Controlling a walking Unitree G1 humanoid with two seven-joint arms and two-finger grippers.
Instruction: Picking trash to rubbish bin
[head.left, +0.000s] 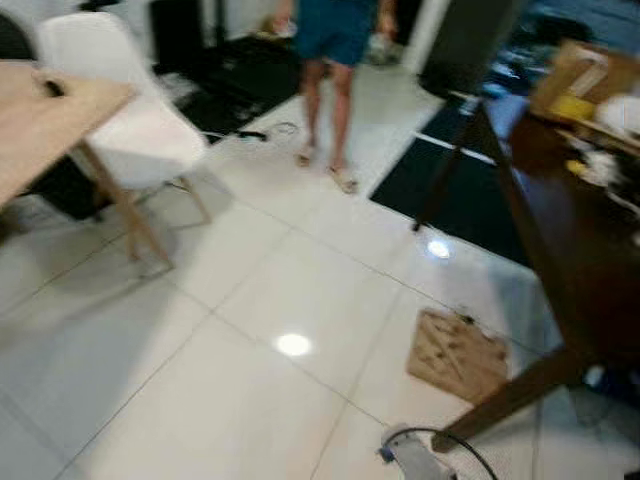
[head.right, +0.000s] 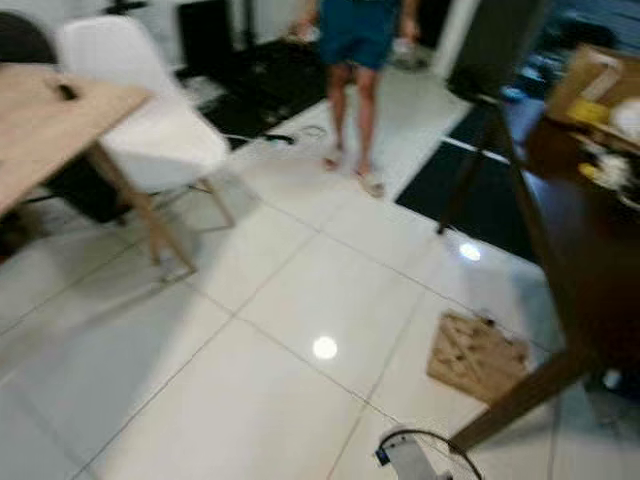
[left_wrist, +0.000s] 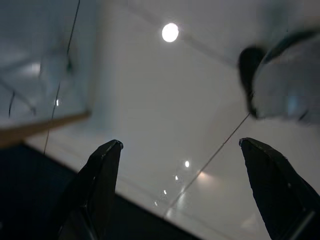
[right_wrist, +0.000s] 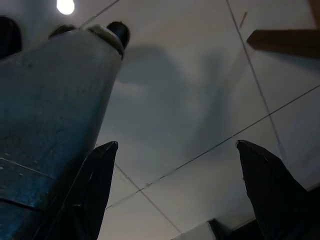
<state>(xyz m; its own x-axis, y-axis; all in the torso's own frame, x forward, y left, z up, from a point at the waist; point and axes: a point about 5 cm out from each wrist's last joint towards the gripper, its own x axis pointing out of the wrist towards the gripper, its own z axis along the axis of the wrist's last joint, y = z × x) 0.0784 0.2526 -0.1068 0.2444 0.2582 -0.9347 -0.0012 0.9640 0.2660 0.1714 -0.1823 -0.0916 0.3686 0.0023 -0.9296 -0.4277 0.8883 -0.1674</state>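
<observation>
Spread left pincer (left_wrist: 180, 145) above tiled floor (left_wrist: 165, 95)

The two eye views sit high on the robot's head and look forward and down. Both show the same white tile floor (head.left: 250, 300), the white chair (head.left: 130, 110), a person's legs (head.right: 352, 110) far ahead, and the flat cardboard piece (head.left: 458, 355) lying by the dark table (head.right: 590, 270). Both are a bit blurry. Each wrist view looks along its own gripper's fingers (left_wrist: 102, 175), well above the floor (right_wrist: 200, 115).
</observation>
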